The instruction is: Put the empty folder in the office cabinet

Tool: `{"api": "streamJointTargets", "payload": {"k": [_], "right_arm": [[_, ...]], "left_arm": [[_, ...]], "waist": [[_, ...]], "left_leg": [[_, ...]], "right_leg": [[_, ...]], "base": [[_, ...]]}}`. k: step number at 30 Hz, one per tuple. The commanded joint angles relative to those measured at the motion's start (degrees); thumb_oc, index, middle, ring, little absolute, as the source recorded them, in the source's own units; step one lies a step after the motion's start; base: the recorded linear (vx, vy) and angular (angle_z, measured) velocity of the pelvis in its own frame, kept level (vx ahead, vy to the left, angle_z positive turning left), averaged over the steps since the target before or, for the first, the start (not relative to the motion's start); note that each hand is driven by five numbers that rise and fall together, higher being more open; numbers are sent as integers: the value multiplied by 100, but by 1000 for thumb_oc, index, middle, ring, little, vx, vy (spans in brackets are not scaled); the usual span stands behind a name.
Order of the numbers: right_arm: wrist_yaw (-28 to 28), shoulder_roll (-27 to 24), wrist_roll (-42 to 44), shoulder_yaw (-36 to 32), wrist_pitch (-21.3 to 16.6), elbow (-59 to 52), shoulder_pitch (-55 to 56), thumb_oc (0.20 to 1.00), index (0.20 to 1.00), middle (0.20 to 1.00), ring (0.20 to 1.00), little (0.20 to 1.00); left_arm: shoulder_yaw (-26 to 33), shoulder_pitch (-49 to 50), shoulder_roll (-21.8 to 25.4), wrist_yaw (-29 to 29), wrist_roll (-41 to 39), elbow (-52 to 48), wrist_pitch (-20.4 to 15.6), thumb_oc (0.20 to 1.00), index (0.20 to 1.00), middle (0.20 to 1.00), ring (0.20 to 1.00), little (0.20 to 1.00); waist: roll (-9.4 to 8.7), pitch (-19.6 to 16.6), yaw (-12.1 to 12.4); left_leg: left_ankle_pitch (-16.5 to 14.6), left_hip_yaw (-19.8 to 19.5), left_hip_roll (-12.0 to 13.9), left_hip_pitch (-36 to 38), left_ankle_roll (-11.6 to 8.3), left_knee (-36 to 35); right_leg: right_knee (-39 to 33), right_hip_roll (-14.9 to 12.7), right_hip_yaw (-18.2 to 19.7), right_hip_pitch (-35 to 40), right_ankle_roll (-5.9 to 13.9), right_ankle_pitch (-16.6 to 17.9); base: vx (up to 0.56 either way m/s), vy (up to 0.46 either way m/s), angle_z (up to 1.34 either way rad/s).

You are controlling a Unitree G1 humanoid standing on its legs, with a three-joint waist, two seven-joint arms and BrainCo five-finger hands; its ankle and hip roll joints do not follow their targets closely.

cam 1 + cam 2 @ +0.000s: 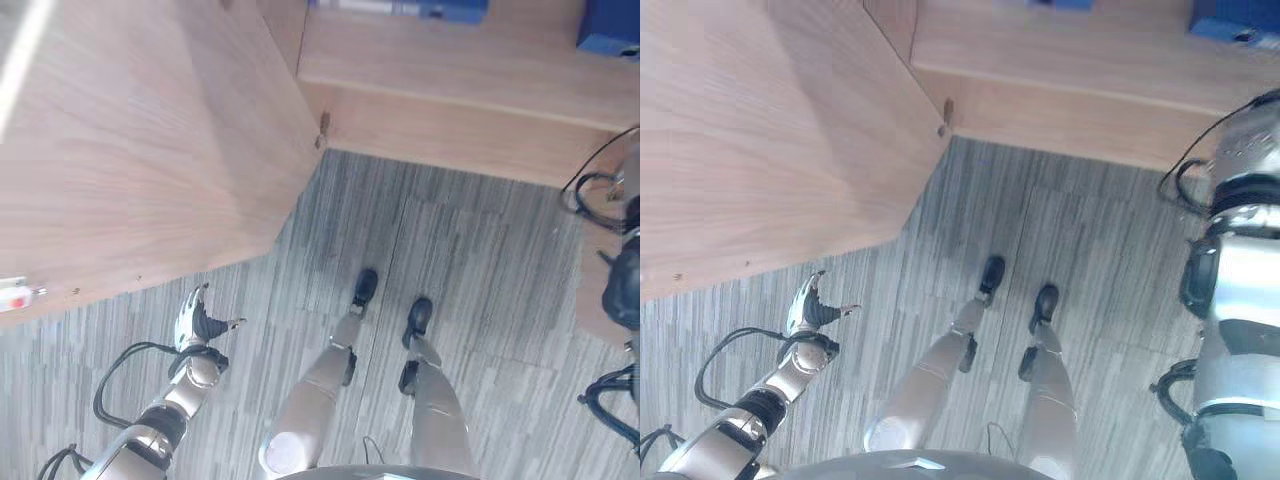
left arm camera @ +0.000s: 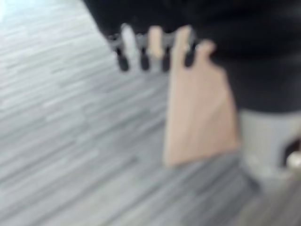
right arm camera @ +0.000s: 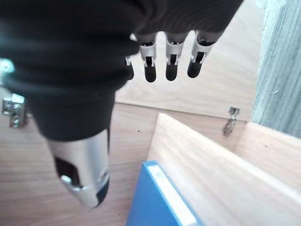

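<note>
Two blue folders (image 3: 157, 197) standing inside wooden cabinet (image 3: 211, 160).

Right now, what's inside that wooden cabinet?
Two blue folders stand inside the cabinet. A wooden panel hides the space beside one of them, and the rest is out of view.

You see grey striped carpet floor (image 1: 480, 280), and near its left edge a small red-and-white tag (image 1: 18, 296) on wood.

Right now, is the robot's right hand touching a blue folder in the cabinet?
Apart. In the right wrist view the right hand hangs open, its fingertips against bare wood, with a clear gap to the blue folder below.
</note>
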Motion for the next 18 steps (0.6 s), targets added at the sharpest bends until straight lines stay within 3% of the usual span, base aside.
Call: {"api": "streamJointTargets", "payload": {"k": [1, 2, 5, 9, 10, 13, 18], "right_arm": [[173, 306, -497, 296, -43, 106, 759, 1000, 1000, 1000, 1000, 1000], [169, 311, -501, 288, -42, 97, 772, 1000, 1000, 1000, 1000, 1000], [541, 1034, -803, 206, -21, -138, 1731, 1000, 1000, 1000, 1000, 1000], [622, 1595, -925, 94, -67, -499, 2587, 1000, 1000, 1000, 1000, 1000], [704, 2033, -985, -52, -192, -934, 3466, 1000, 1000, 1000, 1000, 1000], [979, 2717, -1416, 105, -107, -1375, 4970, 1000, 1000, 1000, 1000, 1000], [1476, 2938, -1921, 157, 134, -1540, 6161, 1000, 1000, 1000, 1000, 1000]], "left_arm": [[152, 475, -124, -44, -91, 654, 123, 1000, 1000, 1000, 1000, 1000], [151, 480, -120, -44, -90, 652, 123, 1000, 1000, 1000, 1000, 1000], [261, 578, -301, -100, 37, 838, 224, 1000, 1000, 1000, 1000, 1000], [421, 707, -365, -134, 53, 942, 320, 1000, 1000, 1000, 1000, 1000], [635, 734, -418, -159, 101, 1120, 432, 1000, 1000, 1000, 1000, 1000], [1086, 670, -615, -137, 126, 1707, 631, 1000, 1000, 1000, 1000, 1000], [1746, 777, -807, -184, -169, 2284, 779, 1000, 1000, 1000, 1000, 1000]], "waist": [[-175, -486, 89], [-176, -470, 90], [-162, -422, -42], [-199, -390, -180], [-241, -392, -376], [-333, -575, -770], [-411, -896, -1114]], "left_leg": [[-706, 339, 541, 693, -191, -291], [-710, 340, 541, 715, -192, -291], [-762, 423, 682, 1172, -132, -291], [-830, 507, 758, 1502, -95, -291], [-859, 568, 826, 1730, -69, -291], [-967, 739, 959, 2183, -26, -291], [-1079, 906, 1052, 2704, 23, -291]], "right_leg": [[-1584, -19, -166, 1083, 13, 635], [-1584, -19, -165, 1105, 12, 632], [-1584, 62, -114, 1537, -66, 566], [-1584, 108, -88, 1873, -106, 504], [-1584, 170, -38, 2065, -151, 458], [-1584, 265, 23, 2420, -207, 384], [-1543, 344, 145, 2788, -244, 322]], "base": [[-26, 20, -14], [-19, 8, -11], [-20, -7, -7], [-4, -4, -1], [4, -22, -3], [33, 13, -12], [60, 17, -38]]}}
